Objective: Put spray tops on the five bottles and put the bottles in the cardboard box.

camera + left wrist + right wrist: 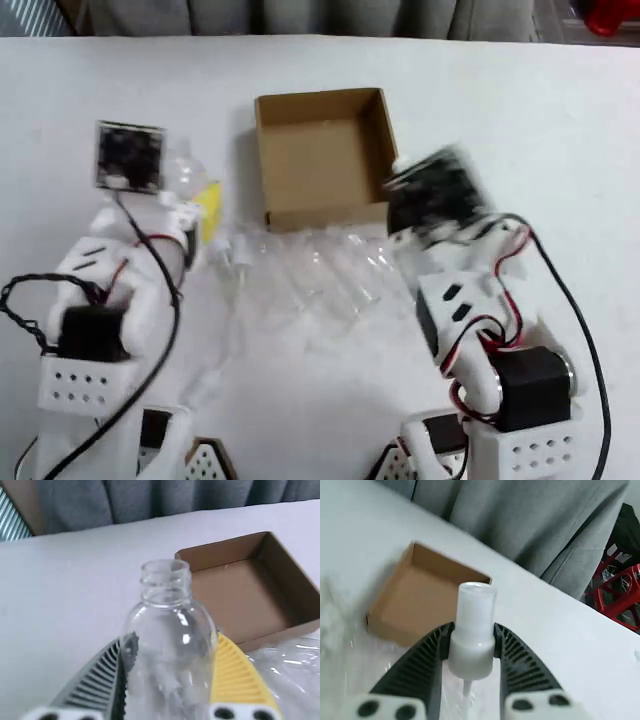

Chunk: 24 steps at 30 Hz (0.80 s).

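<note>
My left gripper (167,672) is shut on a clear plastic bottle (167,645), held upright with its open neck bare. One finger is grey, the other yellow (232,677). My right gripper (471,655) is shut on a white spray top (472,635), its thin tube hanging below. The open cardboard box (322,155) lies at the table's middle back with nothing inside; it also appears beyond the bottle (240,590) and beyond the spray top (422,597). In the high view the left arm (130,160) is left of the box and the right arm (440,195) at its right front corner.
Several clear bottles lie in a crinkled plastic bag (310,275) on the white table in front of the box, between the two arms. A grey curtain hangs behind the table, and a red item (620,587) stands off the far right.
</note>
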Each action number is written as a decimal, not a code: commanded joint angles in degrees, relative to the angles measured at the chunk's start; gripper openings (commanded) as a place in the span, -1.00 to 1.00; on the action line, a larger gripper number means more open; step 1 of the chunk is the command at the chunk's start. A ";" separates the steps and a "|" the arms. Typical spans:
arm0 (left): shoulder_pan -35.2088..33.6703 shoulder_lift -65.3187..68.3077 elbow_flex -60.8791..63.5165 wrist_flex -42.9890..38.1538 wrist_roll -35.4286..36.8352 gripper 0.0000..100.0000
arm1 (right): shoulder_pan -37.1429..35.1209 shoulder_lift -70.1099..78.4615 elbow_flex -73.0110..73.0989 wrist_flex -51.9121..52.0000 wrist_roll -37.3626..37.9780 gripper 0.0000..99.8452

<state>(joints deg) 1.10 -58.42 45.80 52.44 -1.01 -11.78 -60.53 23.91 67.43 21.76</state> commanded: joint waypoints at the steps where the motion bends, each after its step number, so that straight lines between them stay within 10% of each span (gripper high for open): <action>1: 9.71 -4.53 -2.02 -2.29 0.44 -0.95 | 1.19 -1.27 -0.44 -7.78 -19.52 -0.97; 16: 21.32 -22.73 22.86 -21.98 0.44 -0.95 | 1.19 -9.63 1.93 -17.63 -25.23 -0.97; 24: 21.67 -28.35 30.59 -26.29 0.44 -0.95 | 0.75 -16.75 18.81 -43.47 -25.23 -0.97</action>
<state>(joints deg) 21.85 -84.44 74.90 30.11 -1.01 -11.25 -73.10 36.66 38.15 -2.95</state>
